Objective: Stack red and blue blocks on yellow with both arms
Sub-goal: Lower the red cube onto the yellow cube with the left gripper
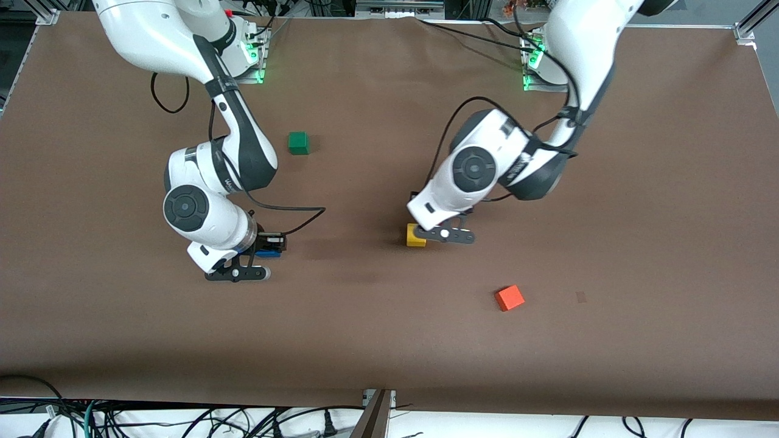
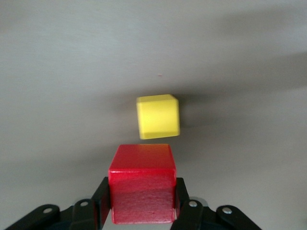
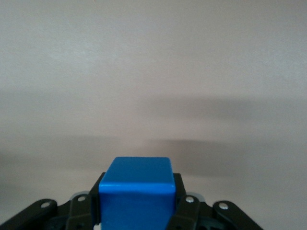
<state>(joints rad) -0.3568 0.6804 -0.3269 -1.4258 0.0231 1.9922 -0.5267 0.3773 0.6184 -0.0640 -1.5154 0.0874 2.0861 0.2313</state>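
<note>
The yellow cube [image 1: 415,236] sits on the brown table near the middle. My left gripper [image 1: 447,234] hangs just beside it, toward the left arm's end, shut on the red block. The hand hides the red block in the front view. In the left wrist view the red block [image 2: 142,184] sits between the black fingers [image 2: 101,201], with the yellow cube [image 2: 158,116] on the table a short way ahead of it. My right gripper [image 1: 240,272] is well above the table toward the right arm's end, shut on the blue block [image 1: 268,253]. The blue block also shows in the right wrist view [image 3: 136,191].
An orange cube [image 1: 509,298] lies nearer to the front camera than the yellow cube, toward the left arm's end. A green cube [image 1: 298,143] sits farther from the camera, near the right arm's forearm. Black cables trail from both arms.
</note>
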